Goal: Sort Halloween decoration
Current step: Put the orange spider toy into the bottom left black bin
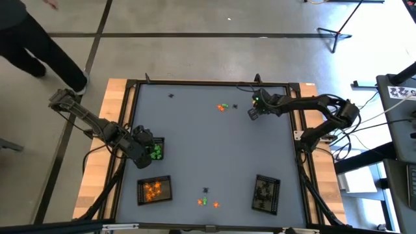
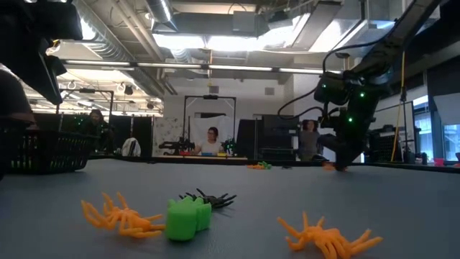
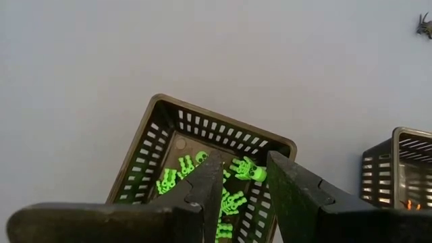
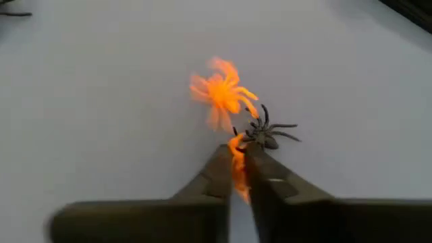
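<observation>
The grey table top [image 1: 208,143] is seen from above with four groups of tiny plastic Halloween trinkets. The right gripper [image 4: 237,169] is lowered at the table's far right, its fingers clenched on a small orange plastic trinket [image 4: 237,165]; the trinket's shape cannot be made out between the fingers. Just beyond the fingertips lie a black plastic spider [image 4: 264,133] and, beside it, an orange plastic spider [image 4: 220,91], both flat on the table. The left gripper [image 3: 244,177] hovers at the table's left edge above a black rectangular mesh tray [image 3: 162,115] of bright green skeleton figures [image 3: 246,169]; its fingers are parted and nothing is held. Orange pieces fill a second mesh tray [image 1: 154,190] at the near left; a third mesh tray [image 1: 266,193] at the near right holds dark pieces. Loose trinkets [image 1: 208,201] lie between these two trays.
</observation>
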Tool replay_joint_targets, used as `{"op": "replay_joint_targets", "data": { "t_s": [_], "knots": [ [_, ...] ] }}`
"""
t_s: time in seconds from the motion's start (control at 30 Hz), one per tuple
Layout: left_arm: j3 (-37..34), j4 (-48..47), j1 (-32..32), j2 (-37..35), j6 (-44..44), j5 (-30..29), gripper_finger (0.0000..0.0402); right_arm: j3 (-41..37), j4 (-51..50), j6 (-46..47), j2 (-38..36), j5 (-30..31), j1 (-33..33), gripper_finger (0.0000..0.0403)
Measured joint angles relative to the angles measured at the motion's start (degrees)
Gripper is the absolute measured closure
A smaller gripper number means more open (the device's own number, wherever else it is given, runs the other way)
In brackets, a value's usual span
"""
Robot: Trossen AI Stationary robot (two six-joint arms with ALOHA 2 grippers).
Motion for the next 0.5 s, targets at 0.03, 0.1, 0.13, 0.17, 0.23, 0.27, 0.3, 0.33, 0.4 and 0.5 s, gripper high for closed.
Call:
{"op": "replay_joint_targets", "data": {
  "t_s": [0.03,0.1,0.13,0.17,0.23,0.27,0.3,0.33,0.4,0.5],
  "knots": [
    [0.0,0.0,0.0,0.0,0.0,0.0,0.0295,0.0,-0.1,-0.2,-0.2,-0.2,-0.1,0.0385],
    [0.0,0.0,0.0,0.0,0.0,0.0,0.0295,-0.1,-0.4,0.0,-1.0,-1.2,0.4,0.039],
    [0.0,0.0,0.0,0.0,0.0,0.0,0.0295,-0.1,-0.7,0.4,-1.4,-1.6,0.8,0.0387],
    [0.0,0.0,0.0,0.0,0.0,0.0,0.0295,-0.1,-1.2,0.5,-1.9,-1.6,1.5,0.0385],
    [0.0,0.0,0.0,0.0,0.0,0.0,0.0295,-0.1,-3.4,0.5,-3.4,-1.9,3.2,0.0391],
    [0.0,0.0,0.0,0.0,0.0,0.0,0.0295,-0.3,-4.9,0.7,-4.3,-2.5,4.3,0.0395],
    [0.0,0.0,0.0,0.0,0.0,0.0,0.0295,-0.3,-6.3,1.0,-5.4,-3.1,5.4,0.0397],
    [0.0,0.0,0.0,0.0,0.0,0.0,0.0295,-0.4,-7.3,1.7,-6.4,-3.7,6.7,0.0396],
    [0.0,0.0,0.0,0.0,0.0,0.0,0.0295,-0.5,-8.3,3.4,-8.7,-4.7,9.5,0.0394],
    [0.0,0.0,0.0,0.0,0.0,0.0,0.0295,-0.4,-7.0,6.2,-12.3,-6.7,14.7,0.0398]
  ]
}}
